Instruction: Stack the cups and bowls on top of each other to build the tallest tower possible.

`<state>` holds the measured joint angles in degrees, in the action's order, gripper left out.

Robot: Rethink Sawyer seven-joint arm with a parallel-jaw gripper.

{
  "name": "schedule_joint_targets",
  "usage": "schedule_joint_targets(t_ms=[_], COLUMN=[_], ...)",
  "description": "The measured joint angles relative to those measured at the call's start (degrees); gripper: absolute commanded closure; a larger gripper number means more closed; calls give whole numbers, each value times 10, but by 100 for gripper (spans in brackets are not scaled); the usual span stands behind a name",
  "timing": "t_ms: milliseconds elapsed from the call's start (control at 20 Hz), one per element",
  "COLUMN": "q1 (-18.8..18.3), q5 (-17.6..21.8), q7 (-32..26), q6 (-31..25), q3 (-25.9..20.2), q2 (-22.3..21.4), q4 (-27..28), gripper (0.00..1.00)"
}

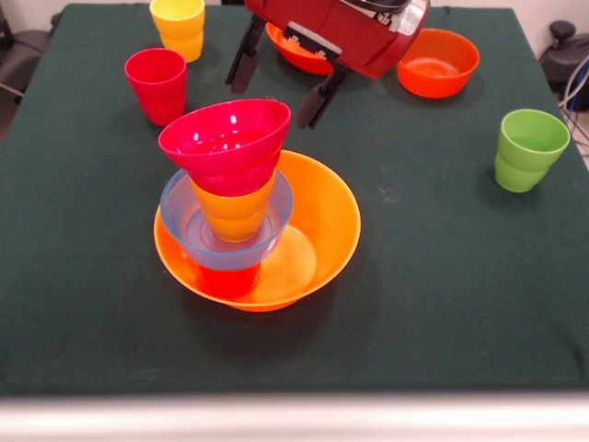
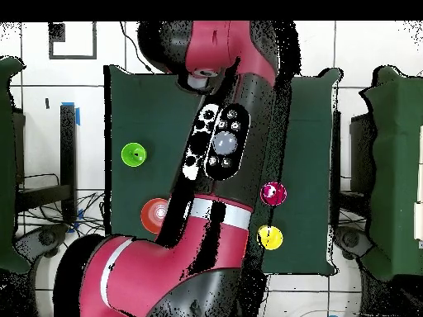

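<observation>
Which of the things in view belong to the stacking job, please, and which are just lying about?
Job:
tower
crimson cup
yellow cup
green cup
red-orange bowl
gripper, jaws open and empty

Lying about:
dark green table cover

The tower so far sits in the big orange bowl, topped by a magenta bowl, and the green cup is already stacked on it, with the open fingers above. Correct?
Not quite. The green cup stands alone on the table, away from the tower, as the front view shows. The rest holds: the big orange bowl is the base, the magenta bowl is on top, and the gripper hangs above with fingers apart.
</observation>
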<state>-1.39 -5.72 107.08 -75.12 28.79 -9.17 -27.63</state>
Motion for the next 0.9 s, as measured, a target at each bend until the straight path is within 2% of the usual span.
schedule_joint_targets(t_ms=[900], q1=[-2], q5=[0], q7=[0], q6=[6], q3=[-3], q2=[13], q4=[0], gripper=[0])
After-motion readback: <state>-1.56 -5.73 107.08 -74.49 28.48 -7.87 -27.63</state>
